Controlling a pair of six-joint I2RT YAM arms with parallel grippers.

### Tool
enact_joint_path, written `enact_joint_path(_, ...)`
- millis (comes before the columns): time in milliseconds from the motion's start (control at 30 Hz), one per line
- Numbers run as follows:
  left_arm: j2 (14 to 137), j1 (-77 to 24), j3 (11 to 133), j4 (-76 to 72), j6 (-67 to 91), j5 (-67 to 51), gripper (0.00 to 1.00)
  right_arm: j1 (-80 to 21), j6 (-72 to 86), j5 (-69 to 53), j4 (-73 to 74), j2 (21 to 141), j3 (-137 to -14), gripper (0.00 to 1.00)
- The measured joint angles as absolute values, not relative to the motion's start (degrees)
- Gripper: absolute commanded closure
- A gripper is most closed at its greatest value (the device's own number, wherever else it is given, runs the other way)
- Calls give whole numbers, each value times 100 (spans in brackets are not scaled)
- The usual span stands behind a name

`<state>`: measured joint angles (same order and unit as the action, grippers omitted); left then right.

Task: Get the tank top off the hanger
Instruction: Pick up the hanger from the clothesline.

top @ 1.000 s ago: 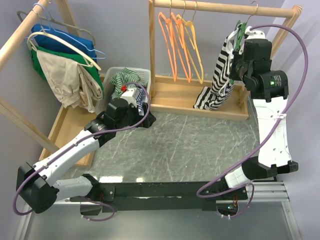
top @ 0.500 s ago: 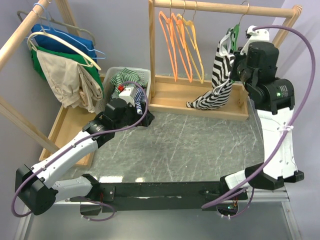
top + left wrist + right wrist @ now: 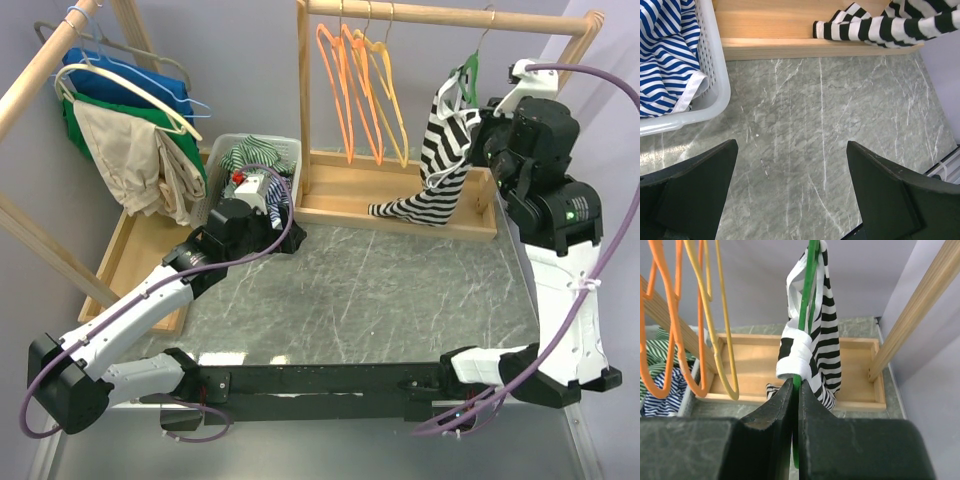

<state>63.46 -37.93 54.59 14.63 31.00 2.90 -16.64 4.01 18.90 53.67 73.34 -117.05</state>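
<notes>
1. No text, label, brand, number or sign can be read in any of the three views.
2. The small marks on the right arm (image 3: 565, 215) are too tiny to make out.

in the right wrist view the hanger (image 3: 809, 300) is running off the top edge, so its hook is not showing, and its lower part is hiding between the fingers of the right gripper (image 3: 796, 390). the tank top (image 3: 826, 340) is dropping out of sight behind those fingers. in the top view each gripper's fingers are sticking out in front of its own housing. in the left wrist view the frame is cutting off the basket (image 3: 715, 75), the tank top's upper part and the left gripper's (image 3: 791, 147) finger bases
</notes>
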Motion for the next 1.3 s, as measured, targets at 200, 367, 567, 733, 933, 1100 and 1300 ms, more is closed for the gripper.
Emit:
enact_joint_path(200,6296,-3793,5454,1492,3098,296,4,-1662,458,1907,5404,7697,-11664,100)
enact_joint_path(367,6211,-3795,5419,1509,3096,316,4,-1538,661,1844,5662,7966,-11664,98)
enact_joint_path(567,6198,-3795,5358,1575,3096,333,4,-1251,867,1664,5878,8016,-11655,76)
enact_joint_path(733,6198,-3795,5358,1573,3096,331,4,-1129,926,1553,5920,8047,-11673,73)
enact_joint_path(933,6237,-3795,5358,1570,3096,331,4,-1083,930,1549,6104,8484,-12180,71)
enact_joint_path(1100,6257,-3795,5354,1573,3094,331,4,-1083,930,1601,6204,8772,-12204,82)
enact_joint_path(1300,6274,-3795,5334,1573,3092,333,4,-1083,921,1804,6246,8873,-12175,100)
